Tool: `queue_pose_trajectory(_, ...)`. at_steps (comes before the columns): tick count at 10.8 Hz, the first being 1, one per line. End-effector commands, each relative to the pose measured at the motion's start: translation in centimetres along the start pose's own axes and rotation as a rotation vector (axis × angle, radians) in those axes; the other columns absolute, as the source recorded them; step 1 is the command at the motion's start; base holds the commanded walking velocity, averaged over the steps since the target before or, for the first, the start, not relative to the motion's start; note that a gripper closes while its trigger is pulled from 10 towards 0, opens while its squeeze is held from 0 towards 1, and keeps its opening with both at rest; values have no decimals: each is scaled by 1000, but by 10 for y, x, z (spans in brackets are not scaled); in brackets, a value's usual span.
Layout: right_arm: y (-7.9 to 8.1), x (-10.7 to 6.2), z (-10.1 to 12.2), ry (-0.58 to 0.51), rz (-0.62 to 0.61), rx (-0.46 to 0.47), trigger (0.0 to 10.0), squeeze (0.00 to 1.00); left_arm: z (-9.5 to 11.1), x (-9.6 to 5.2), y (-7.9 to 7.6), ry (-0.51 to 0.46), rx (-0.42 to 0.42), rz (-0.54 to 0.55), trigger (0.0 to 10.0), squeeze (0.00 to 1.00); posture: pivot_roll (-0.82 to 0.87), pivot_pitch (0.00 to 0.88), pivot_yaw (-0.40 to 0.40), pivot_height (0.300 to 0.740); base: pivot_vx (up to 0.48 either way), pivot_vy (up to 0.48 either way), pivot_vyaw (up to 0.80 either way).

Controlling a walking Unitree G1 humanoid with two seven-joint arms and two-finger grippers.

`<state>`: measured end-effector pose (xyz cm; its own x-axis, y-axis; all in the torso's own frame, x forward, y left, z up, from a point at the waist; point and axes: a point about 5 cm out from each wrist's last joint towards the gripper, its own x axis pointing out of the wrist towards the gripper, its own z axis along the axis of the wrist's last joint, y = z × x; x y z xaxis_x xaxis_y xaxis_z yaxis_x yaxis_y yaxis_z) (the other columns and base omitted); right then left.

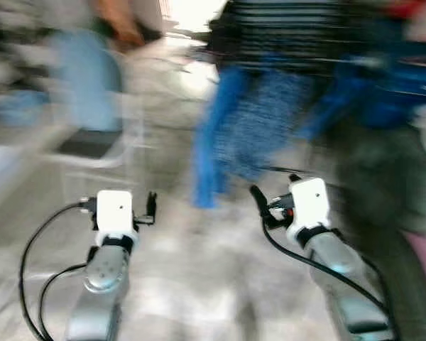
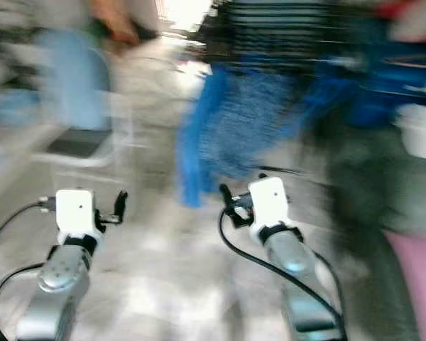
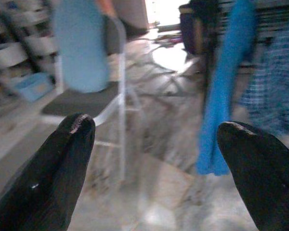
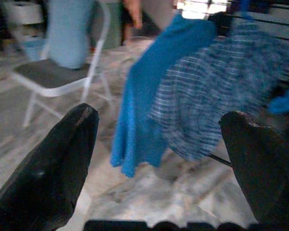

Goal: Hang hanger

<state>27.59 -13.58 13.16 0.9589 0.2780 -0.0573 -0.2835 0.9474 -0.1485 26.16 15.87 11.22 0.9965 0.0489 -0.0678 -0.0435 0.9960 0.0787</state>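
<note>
both grippers, the left gripper (image 3: pixel 154 144) and right gripper (image 4: pixel 159 144), are reaching forward with fingers spread wide and holding nothing, probably because the robot is walking. i cannot make out a hanger in the blur. ahead, a blue cloth (image 4: pixel 154 91) and checked garment (image 4: pixel 221 96) are hanging; a folding chair (image 3: pixel 94 103) is standing beyond the left gripper, beside the path.

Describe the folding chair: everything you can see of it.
The folding chair has a thin white metal-looking frame, a flat dark grey seat and splayed legs on the pale marbled floor. It stands unfolded and upright. A light blue cushion leans against its backrest. The pictures are blurred; finer detail is unreadable.
</note>
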Motion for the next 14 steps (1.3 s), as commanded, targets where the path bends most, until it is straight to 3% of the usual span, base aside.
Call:
queue_pose_trajectory(1,4,2,4,-20,25,15,10000,0,3,4,3,-11,11,24,10000,0,-125,60,89,740,0,0,800)
queue_pose_trajectory(4,6,13,15,-64,72,10,10000,0,7,5,1,-15,10,63,10000,0,-114,61,85,740,0,0,800)
queue_pose_trajectory(7,5,14,15,-70,73,19,10000,0,9,-18,11,-41,-106,20,10000,0,-100,52,70,740,0,0,800)
queue_pose_trajectory(8,2,11,8,-50,46,30,10000,0,-4,-26,17,-9,-73,36,10000,0,-87,12,54,740,0,0,800)
queue_pose_trajectory(11,-9,14,-8,5,43,52,10000,0,-9,-30,23,-3,36,-38,10000,0,-32,0,3,740,0,0,800)
queue_pose_trajectory(13,-12,22,-10,12,40,54,10000,0,-20,-43,25,37,68,-49,10000,0,-21,0,5,740,0,0,800)
queue_pose_trajectory(14,-13,22,-11,8,29,61,10000,0,-26,-50,23,60,41,-22,10000,0,-29,0,29,740,0,0,800)
